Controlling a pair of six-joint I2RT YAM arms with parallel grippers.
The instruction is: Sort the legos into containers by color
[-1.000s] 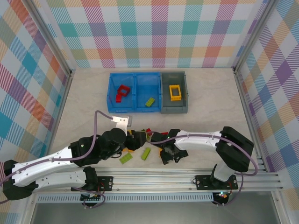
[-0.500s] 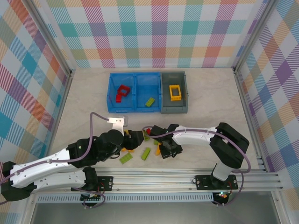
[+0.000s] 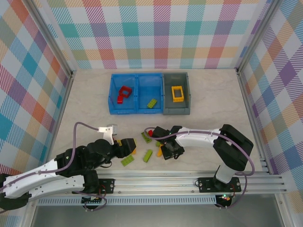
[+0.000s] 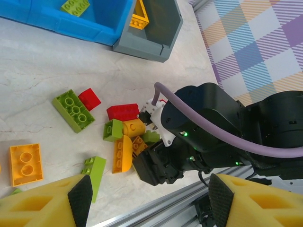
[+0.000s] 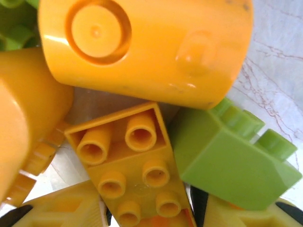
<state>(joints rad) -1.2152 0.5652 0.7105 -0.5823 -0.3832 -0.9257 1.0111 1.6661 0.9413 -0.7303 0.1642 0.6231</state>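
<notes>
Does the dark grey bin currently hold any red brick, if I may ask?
No, the dark grey bin holds a single yellow hollow frame brick and nothing red.

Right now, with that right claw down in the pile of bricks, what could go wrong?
The right gripper straddles a yellow brick packed against a green brick and a round yellow piece; a neighbour could lift along or scatter. The left gripper hangs close by, so the arms might bump.
</notes>
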